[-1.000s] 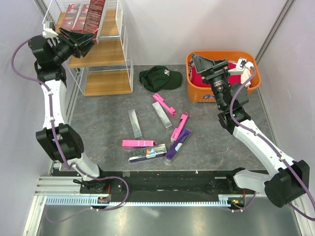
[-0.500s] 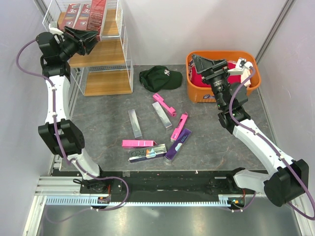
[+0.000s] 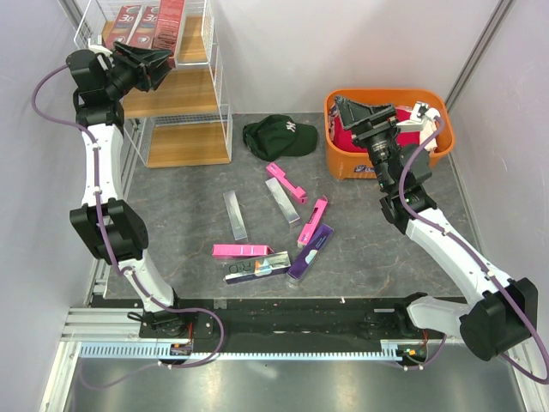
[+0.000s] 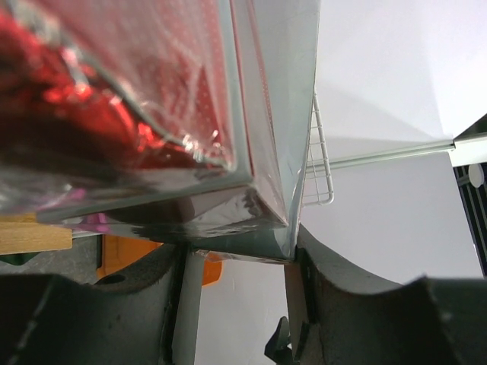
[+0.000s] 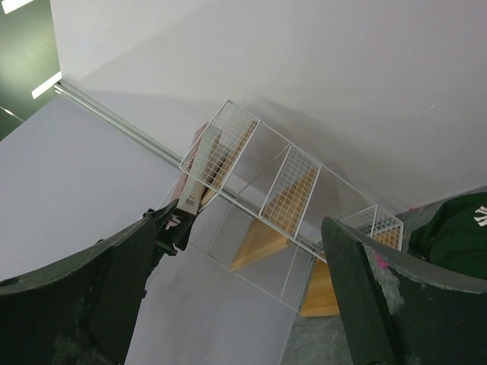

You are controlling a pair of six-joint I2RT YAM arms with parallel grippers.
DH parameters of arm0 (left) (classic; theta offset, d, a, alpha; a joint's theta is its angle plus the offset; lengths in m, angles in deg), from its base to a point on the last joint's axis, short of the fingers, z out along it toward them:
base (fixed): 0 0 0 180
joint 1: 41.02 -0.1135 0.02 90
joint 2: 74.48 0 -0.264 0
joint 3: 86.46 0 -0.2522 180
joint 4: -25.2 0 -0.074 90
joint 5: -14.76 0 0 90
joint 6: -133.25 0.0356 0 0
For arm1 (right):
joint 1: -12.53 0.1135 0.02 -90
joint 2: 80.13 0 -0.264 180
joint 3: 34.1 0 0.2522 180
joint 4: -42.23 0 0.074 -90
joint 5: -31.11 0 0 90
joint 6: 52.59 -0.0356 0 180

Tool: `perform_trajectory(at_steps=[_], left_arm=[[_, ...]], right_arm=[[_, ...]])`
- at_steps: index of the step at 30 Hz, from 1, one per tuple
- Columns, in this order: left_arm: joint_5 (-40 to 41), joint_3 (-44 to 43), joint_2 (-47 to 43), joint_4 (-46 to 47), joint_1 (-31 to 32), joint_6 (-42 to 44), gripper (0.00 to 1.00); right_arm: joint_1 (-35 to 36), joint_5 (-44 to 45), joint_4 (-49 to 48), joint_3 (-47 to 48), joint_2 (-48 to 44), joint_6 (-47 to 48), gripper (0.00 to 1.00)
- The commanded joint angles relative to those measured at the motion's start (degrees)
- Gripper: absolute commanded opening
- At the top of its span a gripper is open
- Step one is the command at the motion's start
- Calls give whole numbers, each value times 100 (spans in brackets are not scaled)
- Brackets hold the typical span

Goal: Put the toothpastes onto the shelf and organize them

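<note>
Red box point(image 3: 174, 26) sits at top level of shelf point(image 3: 180, 94), just beside two more red boxes point(image 3: 129, 19). Risk: toppling or shoving neighbours on release, from end-only hold. Pinched by lower end in left gripper point(image 3: 161, 65), rest projecting beyond jaws. Right gripper point(image 3: 356, 107) spread wide over tub point(image 3: 343, 163).

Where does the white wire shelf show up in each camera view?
Top external: shelf at upper left.
Left wrist: its wire panel, right of centre, and a wooden board at left edge.
Right wrist: shelf tilted, mid-frame.
Shared landmark: the red box in the left gripper, seen in all three.
</note>
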Motion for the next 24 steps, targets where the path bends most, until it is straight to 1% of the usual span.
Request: perform_trajectory(at_steps=[1, 3, 4, 6, 7, 9, 10, 13, 15, 16, 18, 22, 24], left_arm=[[245, -263, -6, 183, -15, -363, 23], [166, -280, 29, 331, -15, -451, 29], [139, -281, 29, 350, -6, -478, 36], [78, -263, 11, 429, -15, -539, 45], [60, -237, 3, 438, -15, -540, 54], [60, -158, -85, 473, -15, -522, 64], [77, -114, -146, 464, -6, -505, 71], [139, 79, -296, 491, -15, -426, 82], [122, 202, -366, 491, -6, -346, 87], [104, 246, -428, 491, 2, -329, 96], [0, 378, -489, 491, -6, -215, 100], [-159, 799, -796, 482, 11, -13, 100], [-186, 1212, -1139, 701, 2, 84, 100]], right_arm=[[-39, 36, -75, -44, -86, 63, 98], [-48, 36, -66, -61, -95, 72, 98], [-57, 36, -66, -61, -103, 72, 98], [-57, 36, -40, -70, -112, 81, 98], [-65, 36, -40, -79, -121, 72, 98], [-83, 36, -14, -87, -130, 72, 98], [-83, 44, -14, -96, -130, 81, 98], [-100, 36, -14, -114, -147, 63, 98], [-92, 27, -5, -123, -147, 54, 98], [-92, 9, -5, -131, -165, 54, 98], [-101, 0, 4, -149, -174, 45, 98], [-101, -17, 4, -175, -174, 10, 98], [-101, -52, 13, -184, -174, -16, 98]])
